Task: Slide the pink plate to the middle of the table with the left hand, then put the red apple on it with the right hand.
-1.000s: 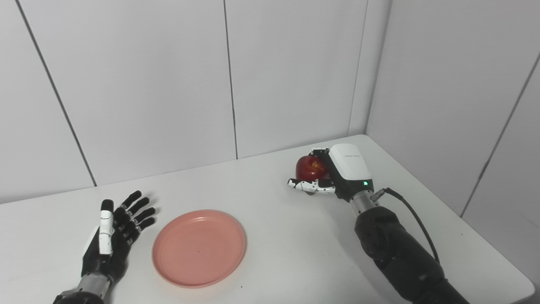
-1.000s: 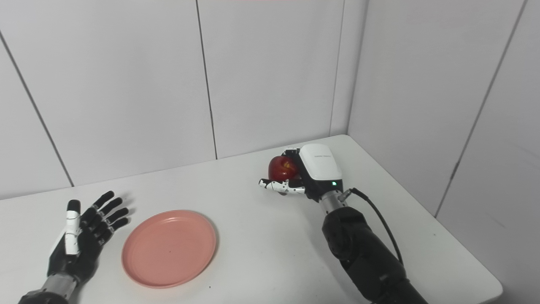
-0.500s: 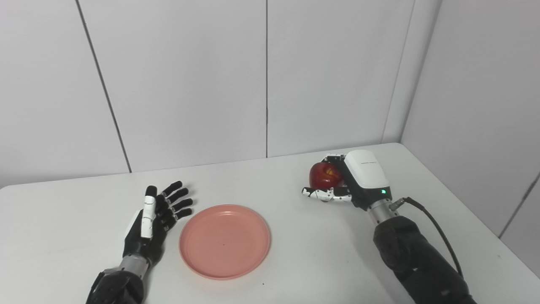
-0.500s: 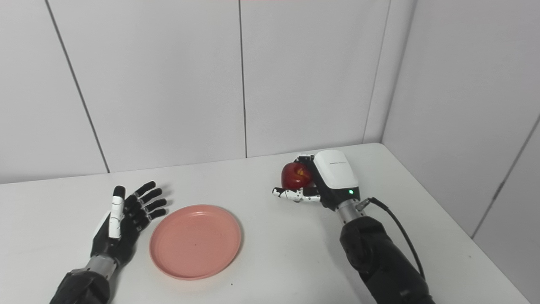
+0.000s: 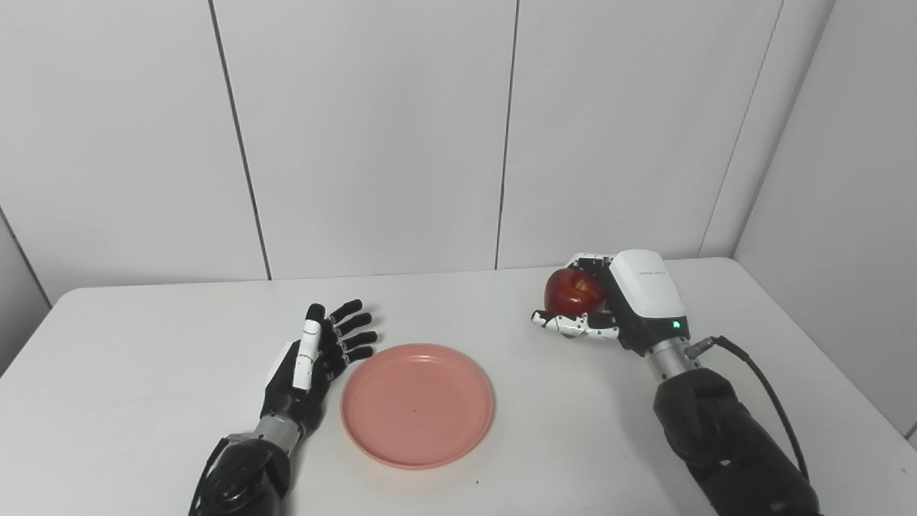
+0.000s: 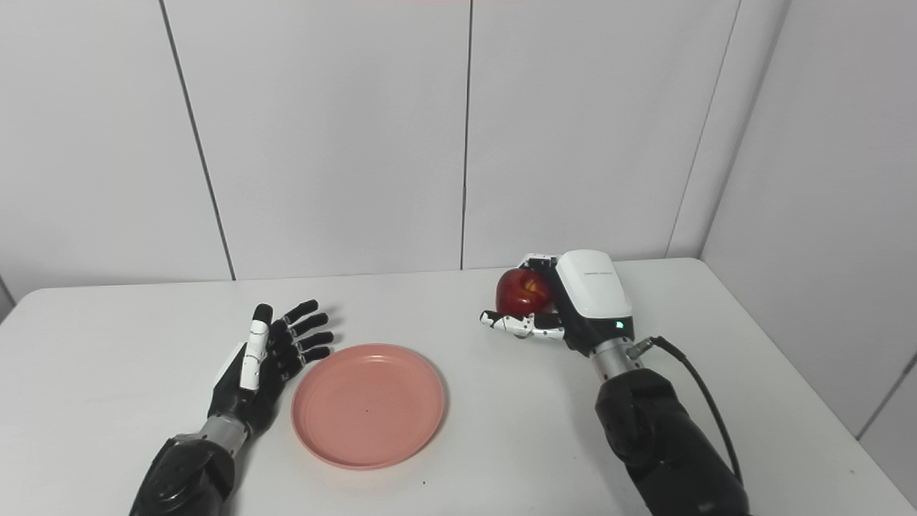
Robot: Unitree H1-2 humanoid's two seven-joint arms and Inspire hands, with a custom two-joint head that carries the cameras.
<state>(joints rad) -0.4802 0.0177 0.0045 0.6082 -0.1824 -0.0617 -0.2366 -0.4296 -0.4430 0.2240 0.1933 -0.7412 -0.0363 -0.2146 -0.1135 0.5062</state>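
Apple (image 5: 572, 290) sits gripped in my right hand (image 5: 623, 308), fingers curled round its far side and thumb (image 5: 569, 322) under it, held just clear of the table (image 5: 143, 358) toward the right rear. From there the pink plate (image 5: 418, 403) lies to my left and nearer me, well apart, so I judge the carry goes leftward and toward me before lowering. My left hand (image 5: 315, 358) rests open beside the plate's left rim, fingers spread, holding nothing. The apple is round, glossy, with a yellow patch near its top. The plate is a shallow matte disc with a low raised rim, on a smooth white tabletop.
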